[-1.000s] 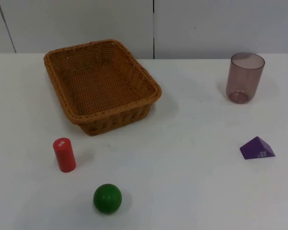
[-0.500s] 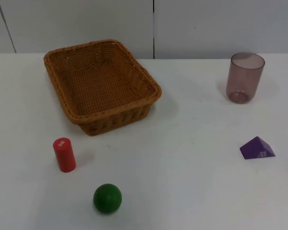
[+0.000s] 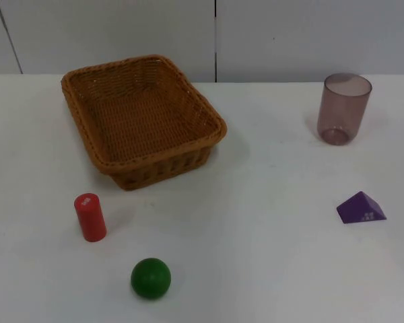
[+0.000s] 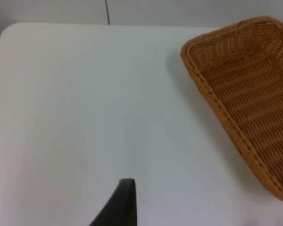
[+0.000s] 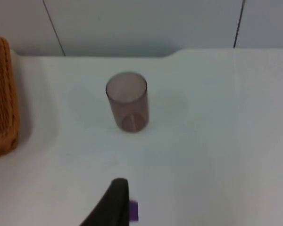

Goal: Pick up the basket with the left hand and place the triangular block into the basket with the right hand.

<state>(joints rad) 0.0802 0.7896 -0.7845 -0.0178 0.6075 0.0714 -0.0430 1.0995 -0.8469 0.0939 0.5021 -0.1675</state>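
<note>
Left of the basket, a red cylinder stands upright on the white worktop, in front of the basket's near left corner and well apart from it. A green ball rests nearer still to the front edge, a little to the right of the cylinder. Neither belongs to the job, and both sit clear of the basket's rim, so I would judge they need not be disturbed.

The basket itself lies flat on the worktop, turned at a slant, with nothing inside it. It has not been lifted. From the left wrist, the basket lies off to one side with bare worktop between it and the left end effector, of which one dark fingertip shows; I cannot tell whether its fingers are apart or together. My guess is that this arm is on its way to the rim.

Right of the basket, far across the worktop, a tinted clear cup stands upright near the grey wall. In front of the cup, well away from the basket, sits the purple triangular block, resting on a flat face with its ridge upward, which should offer sloped sides for a pinch. From the right wrist, the cup stands ahead and a sliver of the block peeks beside the right end effector; its fingers' state I cannot tell either.
</note>
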